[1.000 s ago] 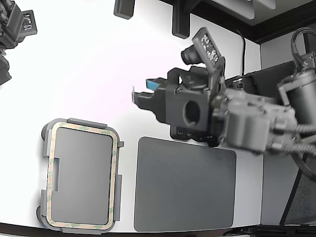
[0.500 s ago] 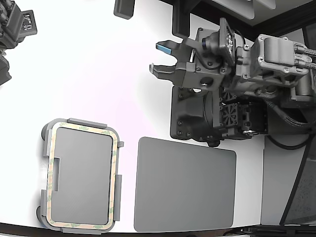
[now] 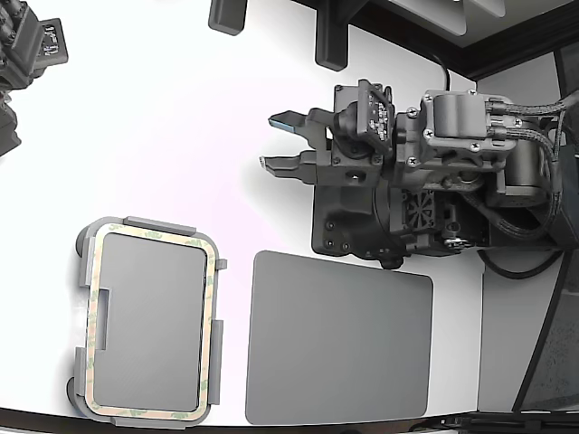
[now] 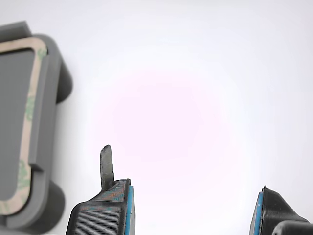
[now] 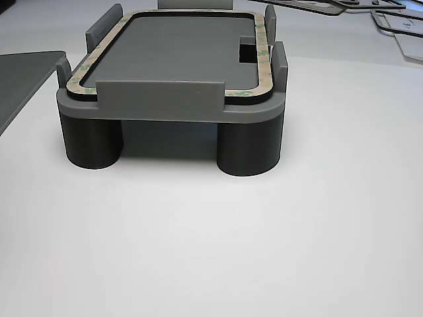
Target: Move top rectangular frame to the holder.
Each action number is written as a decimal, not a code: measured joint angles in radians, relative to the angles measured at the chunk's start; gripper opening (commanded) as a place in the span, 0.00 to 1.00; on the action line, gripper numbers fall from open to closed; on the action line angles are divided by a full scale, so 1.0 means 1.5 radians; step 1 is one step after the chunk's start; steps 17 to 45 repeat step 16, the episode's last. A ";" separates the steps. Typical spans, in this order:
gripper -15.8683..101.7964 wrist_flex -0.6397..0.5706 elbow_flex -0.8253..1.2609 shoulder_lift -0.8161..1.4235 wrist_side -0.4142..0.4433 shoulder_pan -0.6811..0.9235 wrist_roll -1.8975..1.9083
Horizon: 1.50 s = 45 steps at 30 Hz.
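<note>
At lower left of the exterior view, the top rectangular frame (image 3: 150, 325) lies seated in the holder (image 3: 83, 268) on the white table (image 3: 181, 136); a dark grey pad (image 3: 339, 339) sits lower centre; upper right, the pincer (image 3: 282, 142) hovers released, empty

Dark charcoal housings make up the arm (image 3: 425, 181), blocky and ribbed, studded with small silver screws. A lighter grey cylindrical joint sits on top, with braided black cables looping off toward the exterior view's right. The gripper (image 3: 279, 141) is black plastic, its two pointed fingers (image 4: 115, 208) lined with blue pads and finely ridged on the outside.
</note>
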 measured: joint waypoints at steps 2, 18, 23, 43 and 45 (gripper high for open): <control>0.98 0.000 0.000 0.001 0.005 0.000 0.002; 0.98 0.007 0.003 0.028 0.058 0.000 0.039; 0.98 0.007 0.003 0.028 0.058 0.000 0.039; 0.98 0.007 0.003 0.028 0.058 0.000 0.039; 0.98 0.007 0.003 0.028 0.058 0.000 0.039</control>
